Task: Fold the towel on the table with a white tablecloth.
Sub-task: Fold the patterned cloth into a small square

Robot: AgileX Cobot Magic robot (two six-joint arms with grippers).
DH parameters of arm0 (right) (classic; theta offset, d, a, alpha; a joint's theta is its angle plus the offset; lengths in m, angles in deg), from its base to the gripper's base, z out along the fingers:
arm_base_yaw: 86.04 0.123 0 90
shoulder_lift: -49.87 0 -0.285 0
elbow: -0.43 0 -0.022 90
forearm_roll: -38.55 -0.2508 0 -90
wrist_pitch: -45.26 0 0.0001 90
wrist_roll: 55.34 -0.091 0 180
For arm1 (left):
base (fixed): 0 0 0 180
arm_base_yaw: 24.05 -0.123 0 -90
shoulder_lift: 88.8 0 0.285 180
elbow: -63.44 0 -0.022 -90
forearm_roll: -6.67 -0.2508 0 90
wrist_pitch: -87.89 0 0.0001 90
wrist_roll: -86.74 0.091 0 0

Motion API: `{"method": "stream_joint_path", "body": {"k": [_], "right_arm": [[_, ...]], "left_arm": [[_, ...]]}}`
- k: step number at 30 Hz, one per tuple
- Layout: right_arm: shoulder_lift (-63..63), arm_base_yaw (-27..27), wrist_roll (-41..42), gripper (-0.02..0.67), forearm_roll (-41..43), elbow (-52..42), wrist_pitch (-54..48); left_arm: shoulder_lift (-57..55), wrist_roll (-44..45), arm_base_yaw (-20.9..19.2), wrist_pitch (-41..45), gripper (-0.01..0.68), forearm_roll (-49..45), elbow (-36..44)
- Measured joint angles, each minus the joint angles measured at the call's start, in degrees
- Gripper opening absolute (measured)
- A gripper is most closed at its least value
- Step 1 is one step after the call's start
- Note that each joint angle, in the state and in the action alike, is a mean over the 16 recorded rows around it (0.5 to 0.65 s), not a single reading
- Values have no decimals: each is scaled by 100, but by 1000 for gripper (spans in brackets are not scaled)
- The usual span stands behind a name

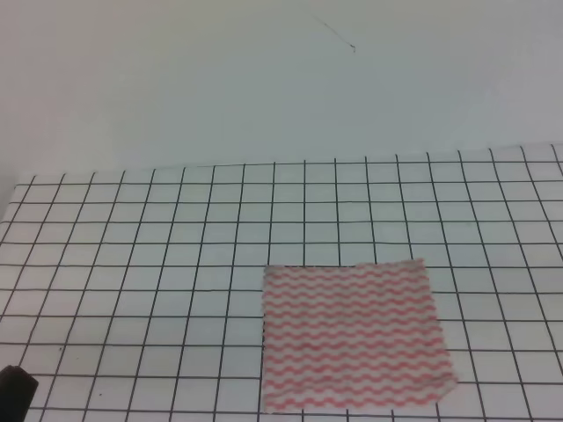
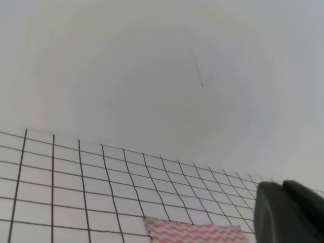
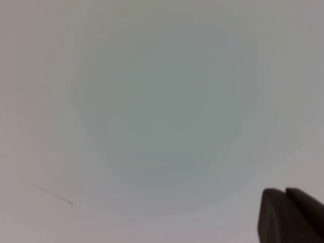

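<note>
the towel [image 1: 352, 336] lies flat and unfolded on the desk [image 1: 132, 264], toward its near edge and right of middle; its sides run with the grid lines, no clear long axis; my left gripper [image 2: 288, 212] sits in front and left of the towel, my right gripper [image 3: 288, 215] faces only wall; i cannot tell either's opening; which arm is nearer, i can't judge.

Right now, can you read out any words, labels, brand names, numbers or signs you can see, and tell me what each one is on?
None: no words, numbers, labels or signs can be read in any view.
The towel carries only pink-red wavy stripes, no text.
The table with a white tablecloth bears only a grid of thin black lines.
The wall is blank except for a thin dark scratch-like mark, not lettering.
</note>
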Motion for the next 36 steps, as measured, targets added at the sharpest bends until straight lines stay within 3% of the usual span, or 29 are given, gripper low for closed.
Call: {"method": "stream_joint_path", "body": {"k": [8, 13, 19, 26, 31, 36], "right_arm": [[-1510, 116, 18, -2, 902, 585, -386], [-2364, 414, 394, -2, 670, 903, -1221], [-3143, 1116, 1944, -3, -852, 1449, -2668], [-3891, 1924, 4590, -3, -3454, 2216, -4135], [-4448, 2183, 5953, -3, -4968, 2577, -4489], [-5086, 2222, 6866, -2, -5934, 2738, -4655]], "left_arm": [[-521, 523, 0, 133, 0, -114, -257], [-1112, 1017, 0, 203, 0, -214, -612], [-2029, 1658, 0, 294, 0, -362, -1179], [-3257, 2035, 0, 646, 0, -501, -1749], [-4058, 2250, 118, 952, 0, -561, -2065], [-4671, 2216, 587, 1064, 0, -945, -2314]]}}
